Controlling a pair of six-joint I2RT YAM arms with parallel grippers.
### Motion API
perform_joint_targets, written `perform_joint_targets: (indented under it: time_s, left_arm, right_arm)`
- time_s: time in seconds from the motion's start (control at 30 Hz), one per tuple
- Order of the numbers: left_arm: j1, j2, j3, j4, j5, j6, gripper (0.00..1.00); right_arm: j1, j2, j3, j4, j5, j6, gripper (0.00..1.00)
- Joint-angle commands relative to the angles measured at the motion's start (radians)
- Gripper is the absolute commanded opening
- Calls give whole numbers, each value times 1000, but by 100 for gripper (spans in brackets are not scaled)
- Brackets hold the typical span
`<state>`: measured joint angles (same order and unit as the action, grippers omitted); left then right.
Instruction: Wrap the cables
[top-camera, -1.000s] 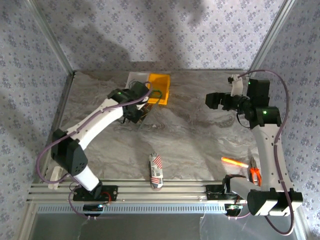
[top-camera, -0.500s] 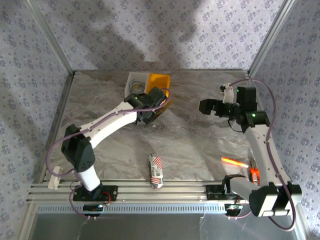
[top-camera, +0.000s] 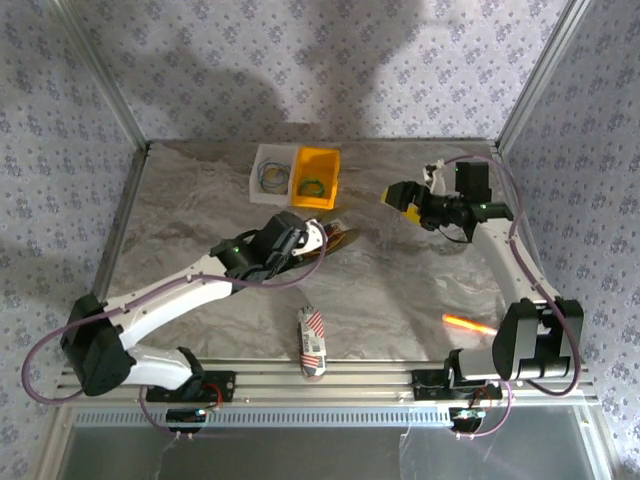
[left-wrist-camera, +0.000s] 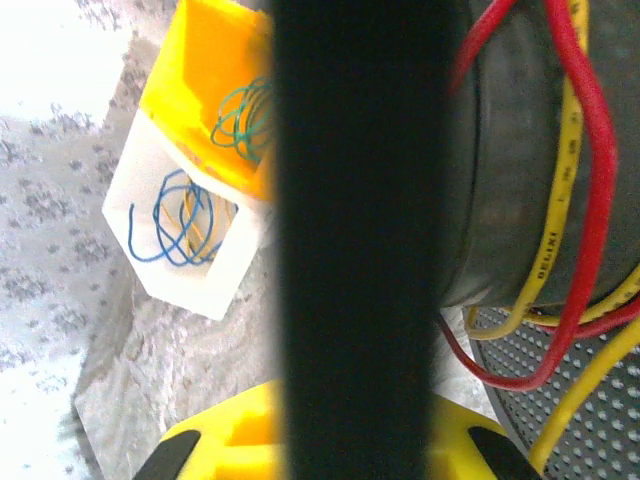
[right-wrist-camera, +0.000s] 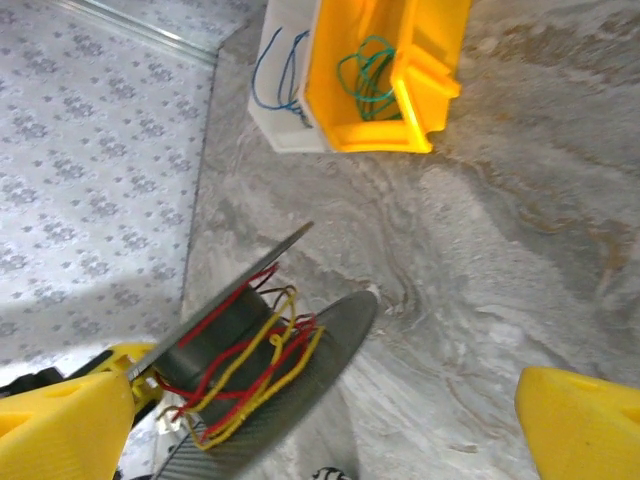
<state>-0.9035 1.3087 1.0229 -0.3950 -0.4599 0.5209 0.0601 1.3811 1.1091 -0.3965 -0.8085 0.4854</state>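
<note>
A black spool (top-camera: 330, 238) wound with thin yellow cable (top-camera: 338, 243) and red wire is held off the table near the middle. My left gripper (top-camera: 316, 240) is shut on it. In the left wrist view one black flange (left-wrist-camera: 360, 240) runs between my yellow fingers (left-wrist-camera: 200, 450), and yellow cable (left-wrist-camera: 558, 200) crosses the grey core. My right gripper (top-camera: 403, 195) hangs to the spool's right, wide open and holding nothing. In the right wrist view the spool (right-wrist-camera: 215, 345) with its loose yellow cable loops (right-wrist-camera: 272, 345) lies ahead of the right gripper (right-wrist-camera: 325, 435), apart from both fingertips (right-wrist-camera: 60, 430).
A yellow bin (top-camera: 318, 156) with green wire and a white bin (top-camera: 256, 180) with blue wire stand at the back. A striped packet (top-camera: 312, 342) lies near the front rail. An orange stick (top-camera: 468, 323) lies at the front right.
My left arm has carried the spool away from the bins, toward the table's middle and nearer the front. My right gripper has moved left and down, toward the spool.
</note>
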Motion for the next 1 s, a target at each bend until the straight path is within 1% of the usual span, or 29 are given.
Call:
perform_joint_targets:
  time_s: [0.0,0.27,0.53,0.67,0.83,0.97]
  left_arm:
    - [-12,-62,-39,244,49,108,0]
    - [-20,-55,-56,282,101,138,0]
    - [-32,-51,-66,314,128,172,0]
    - [-38,-46,-73,327,119,193,0]
    - [-38,-38,-78,331,103,210,0]
    - [-40,-21,-74,332,86,229,0]
  right_arm:
    - [51,40,56,23,-53,44,100]
    - [142,114,75,82,-46,99,96]
    - [177,161,75,132,-71,152,89]
    - [182,171,75,169,-86,188,83]
    - [185,180,69,201,-111,214,73]
    - [193,186,66,214,-126,222,68]
